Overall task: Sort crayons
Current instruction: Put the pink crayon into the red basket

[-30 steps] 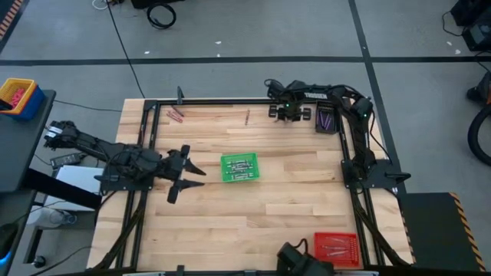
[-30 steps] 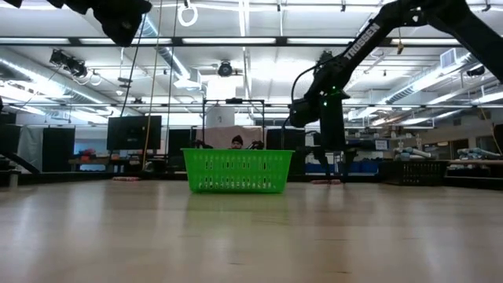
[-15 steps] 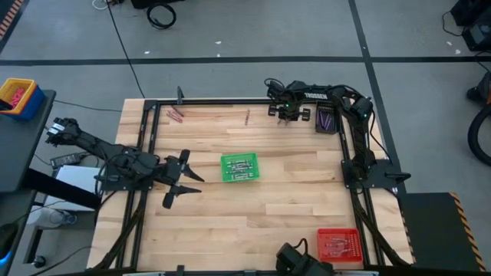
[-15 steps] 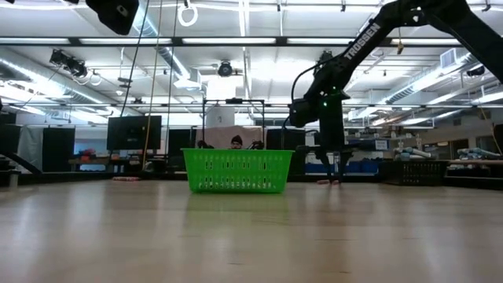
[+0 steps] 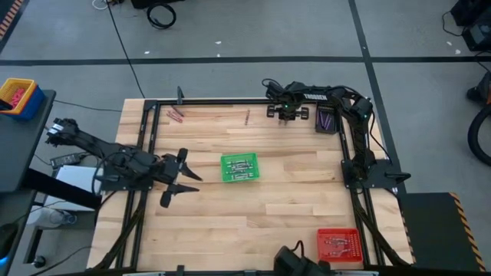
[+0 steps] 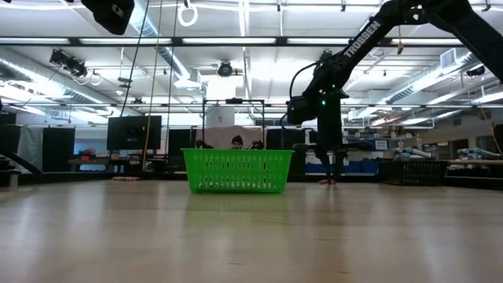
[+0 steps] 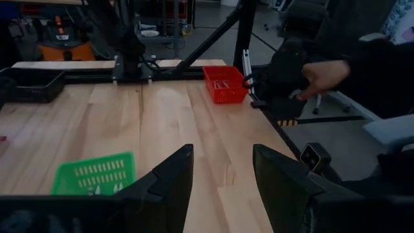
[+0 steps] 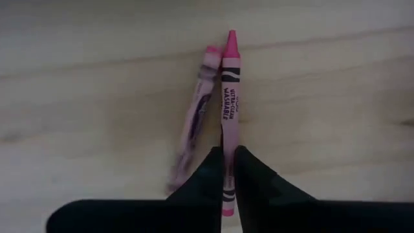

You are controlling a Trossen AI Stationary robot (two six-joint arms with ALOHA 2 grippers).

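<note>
**Ana:** Wooden boards make up your big pale table (image 5: 245, 199), and grey floor lies all around it. On your far left, off the table, sits a small orange and blue box (image 5: 18, 96).

**Ben:** What is your left gripper (image 5: 178, 177) doing?

**Ana:** It hangs over the left part of the table, and its two dark fingers (image 7: 173, 179) stand apart with nothing between them. Its wrist camera looks across the table to the red basket and to a person's hand (image 7: 321, 76) past the table edge.

**Ben:** Where are your crayons?

**Ana:** A few thin reddish sticks (image 5: 176, 115) lie near the back left corner. One more small stick (image 5: 247, 117) lies a bit further right along the back. Your green plastic basket (image 5: 240, 168) sits near the middle, with pale sticks inside.

**Ben:** And your right gripper (image 5: 288, 115)?

**Ana:** It is down at the back of the table, right of the middle. Its fingers (image 8: 208, 175) are squeezed on a bright pink crayon (image 8: 229, 97). A second pinkish purple crayon (image 8: 193, 123) lies on the wood just beside it, tilted, with the two tips almost touching.

**Ben:** What is further right?

**Ana:** A dark square tray (image 5: 327, 120) with purple sticks sits in the back right corner. A red plastic basket (image 5: 337, 248) sits at the front right.
</note>
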